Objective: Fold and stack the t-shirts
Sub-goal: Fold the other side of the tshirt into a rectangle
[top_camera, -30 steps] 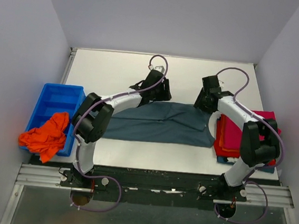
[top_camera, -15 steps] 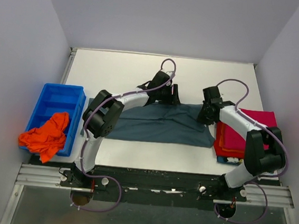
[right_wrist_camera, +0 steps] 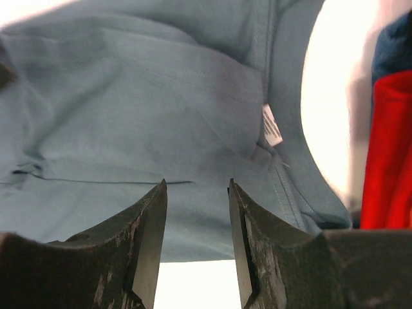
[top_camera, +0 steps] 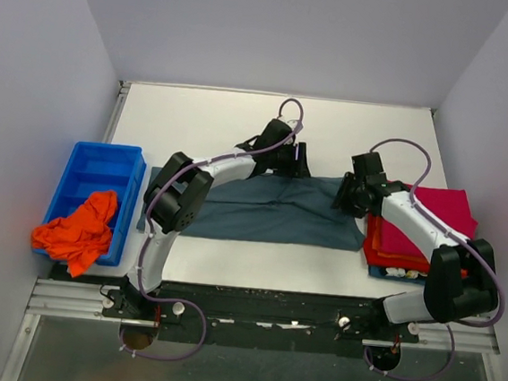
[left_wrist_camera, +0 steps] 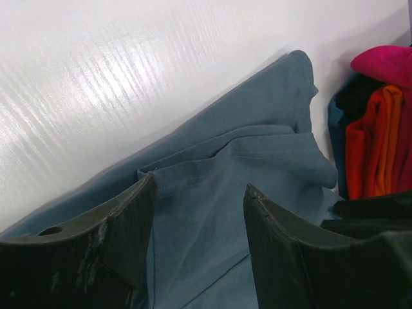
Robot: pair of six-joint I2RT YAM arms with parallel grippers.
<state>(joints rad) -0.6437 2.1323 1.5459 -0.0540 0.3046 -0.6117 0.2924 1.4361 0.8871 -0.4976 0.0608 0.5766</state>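
Observation:
A slate grey-blue t-shirt [top_camera: 270, 212] lies folded lengthwise across the middle of the table. My left gripper [top_camera: 296, 165] is at its far edge. In the left wrist view the left gripper [left_wrist_camera: 198, 192] stands open just over the cloth [left_wrist_camera: 257, 148], holding nothing. My right gripper [top_camera: 346, 199] is over the shirt's collar end. The right wrist view shows the right gripper [right_wrist_camera: 196, 188] open above the shirt [right_wrist_camera: 148, 116], near its white label [right_wrist_camera: 272, 133]. A stack of folded t-shirts [top_camera: 431, 217], magenta on top of red, sits at the right. An orange t-shirt [top_camera: 76, 230] hangs over the bin.
A blue plastic bin [top_camera: 93, 175] stands at the table's left edge. The folded stack [left_wrist_camera: 376, 129] lies close beside the grey shirt's right end. Grey walls enclose the table on three sides. The arms' base rail [top_camera: 260, 315] runs along the near edge.
My left gripper has moved right along the shirt's far edge. My right gripper has come nearer, to the collar end. The shirt lies flatter along its top edge.

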